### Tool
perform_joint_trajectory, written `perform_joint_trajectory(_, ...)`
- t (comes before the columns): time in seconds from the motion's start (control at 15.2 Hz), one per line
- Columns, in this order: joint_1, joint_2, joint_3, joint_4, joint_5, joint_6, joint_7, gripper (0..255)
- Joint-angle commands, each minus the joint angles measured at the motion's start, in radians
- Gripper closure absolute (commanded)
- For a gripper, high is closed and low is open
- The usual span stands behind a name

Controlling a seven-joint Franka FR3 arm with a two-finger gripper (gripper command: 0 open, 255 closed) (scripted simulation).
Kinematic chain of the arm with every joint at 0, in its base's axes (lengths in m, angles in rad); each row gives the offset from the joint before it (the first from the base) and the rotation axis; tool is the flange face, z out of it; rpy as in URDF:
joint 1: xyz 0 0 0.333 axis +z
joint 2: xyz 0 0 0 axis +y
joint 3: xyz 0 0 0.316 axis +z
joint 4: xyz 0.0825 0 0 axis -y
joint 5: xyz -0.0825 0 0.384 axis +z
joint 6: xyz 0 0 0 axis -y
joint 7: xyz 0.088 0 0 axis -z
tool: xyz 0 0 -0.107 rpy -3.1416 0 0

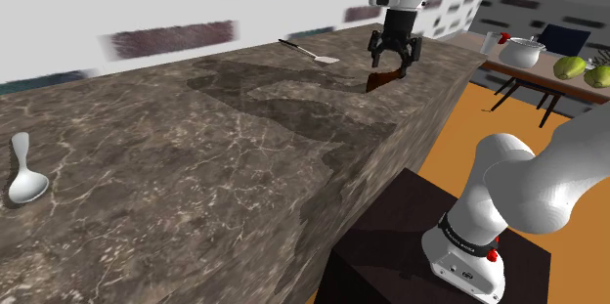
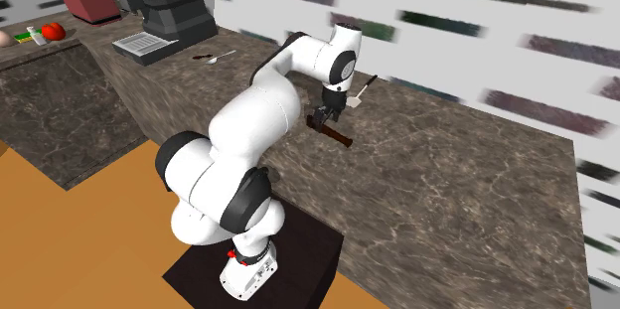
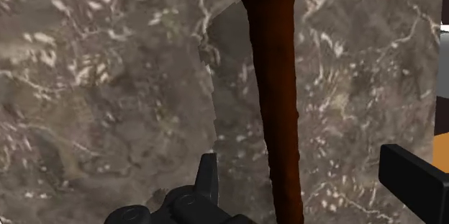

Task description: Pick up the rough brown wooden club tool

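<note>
Hovering with the gripper (image 1: 393,62) astride the brown club (image 3: 277,93) lying on the marbled counter (image 1: 196,165) near its edge; jaws wide apart, clasping nothing. Likely stiff, fairly light, rough enough to resist slipping; best pinched across the slimmer shaft.

A home kitchen: dark stone counter (image 1: 196,155), spatula (image 1: 318,55), white spoon (image 1: 23,175), coffee machine (image 2: 167,4), pot (image 1: 522,52) on a table (image 1: 544,78).
</note>
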Motion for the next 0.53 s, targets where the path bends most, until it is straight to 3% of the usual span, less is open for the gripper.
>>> perform_joint_trajectory(0.0,0.002,0.001,-0.009,-0.026,-0.003,0.028,-0.016,0)
perform_joint_trajectory(0.33,-0.001,-0.002,-0.014,-0.063,-0.008,0.061,-0.016,0)
perform_joint_trajectory(0.4,-0.001,-0.004,-0.014,-0.064,-0.008,0.061,-0.015,255)
perform_joint_trajectory(0.46,-0.001,-0.004,-0.013,-0.064,-0.008,0.061,-0.015,255)
